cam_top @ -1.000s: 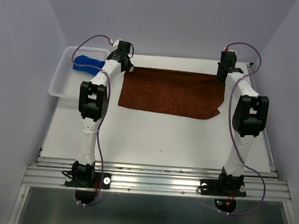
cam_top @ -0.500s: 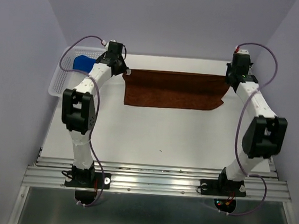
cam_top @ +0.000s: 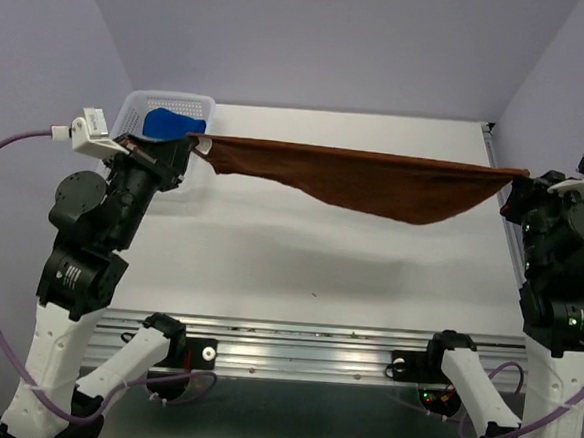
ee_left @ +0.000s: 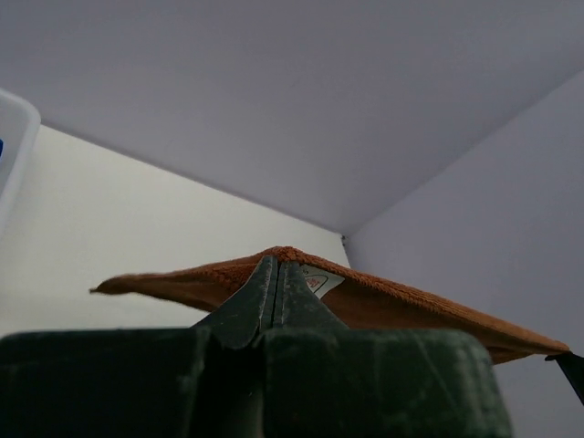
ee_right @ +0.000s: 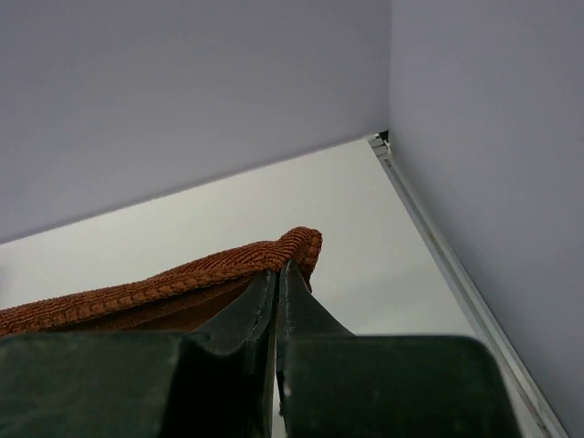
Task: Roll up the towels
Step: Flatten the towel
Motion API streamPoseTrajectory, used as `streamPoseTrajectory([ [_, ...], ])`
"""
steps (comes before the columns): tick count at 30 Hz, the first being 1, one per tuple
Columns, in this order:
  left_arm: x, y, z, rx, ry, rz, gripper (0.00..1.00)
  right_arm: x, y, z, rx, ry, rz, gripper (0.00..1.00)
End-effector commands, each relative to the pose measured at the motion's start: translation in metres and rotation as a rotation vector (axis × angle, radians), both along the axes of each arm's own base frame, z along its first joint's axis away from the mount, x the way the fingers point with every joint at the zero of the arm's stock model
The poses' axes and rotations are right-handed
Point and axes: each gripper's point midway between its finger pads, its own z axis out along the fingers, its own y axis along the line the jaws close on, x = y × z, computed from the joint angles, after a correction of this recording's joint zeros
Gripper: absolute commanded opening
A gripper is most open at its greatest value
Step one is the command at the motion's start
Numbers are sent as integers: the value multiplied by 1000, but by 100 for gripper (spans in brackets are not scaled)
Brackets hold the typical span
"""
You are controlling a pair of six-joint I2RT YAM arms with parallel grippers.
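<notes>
Since a second ago both arms have been drawn back toward the near edge and raised, elbows folded low. The white desk [cam_top: 298, 270] is enclosed by pale walls. The brown towel [cam_top: 375, 180] has been lifted clear of it and is held stretched in the air, one corner clamped in the left tool [cam_top: 199, 144], another in the right tool [cam_top: 520, 178]. The blue towel [cam_top: 166, 122] lies in the basket [cam_top: 180, 97], far left.

Arms high, wide apart; left tool [cam_top: 198, 144] and right tool [cam_top: 520, 179] pinched closed.
</notes>
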Motion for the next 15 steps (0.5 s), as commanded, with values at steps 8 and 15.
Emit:
streamPoseTrajectory([
  [8,44,11,-62,95,196,131,0,21,-14,-56,60,189,-100,1],
  [15,175,4,-207,291,512,222,0,155,-31,-204,3,542,-181,1],
])
